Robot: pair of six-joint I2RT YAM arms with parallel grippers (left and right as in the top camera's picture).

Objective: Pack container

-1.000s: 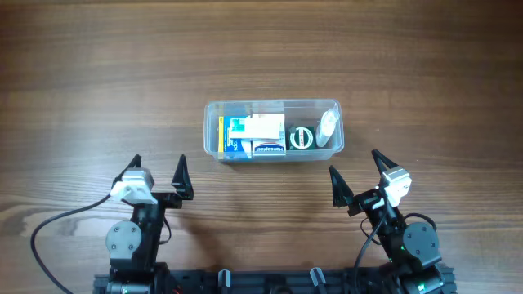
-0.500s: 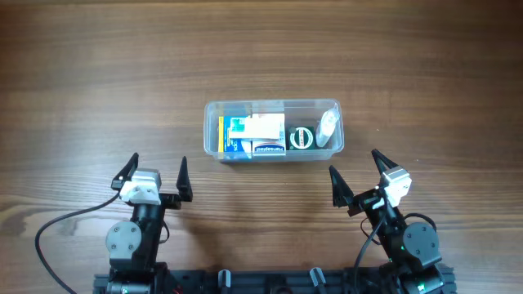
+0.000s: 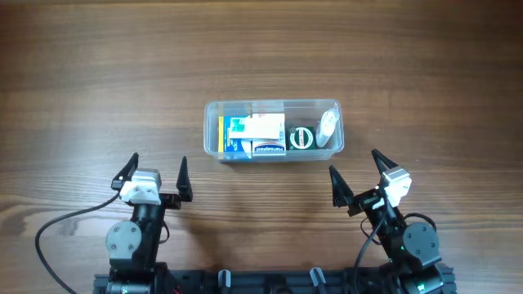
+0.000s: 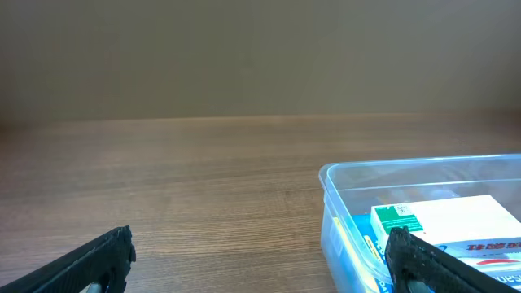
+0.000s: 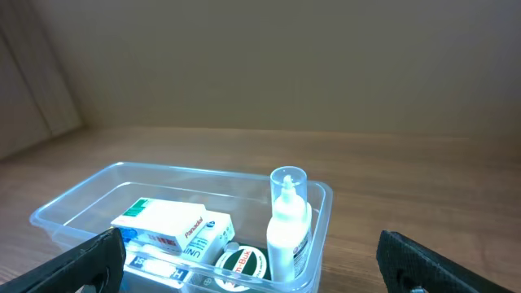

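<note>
Container (image 3: 270,104) — a clear tub — sits at the middle of the wooden desk (image 3: 98,73), beyond both claws and touching neither. Left claw (image 3: 158,163) hovers nearer the desk's front edge, spread wide with nothing in it; inside the tub lie small boxes (image 3: 257,131) at the left end, then a round green-labelled tin (image 3: 303,138), then a small clear bottle (image 3: 328,128) — and right claw (image 3: 355,163) is likewise spread wide and empty
</note>
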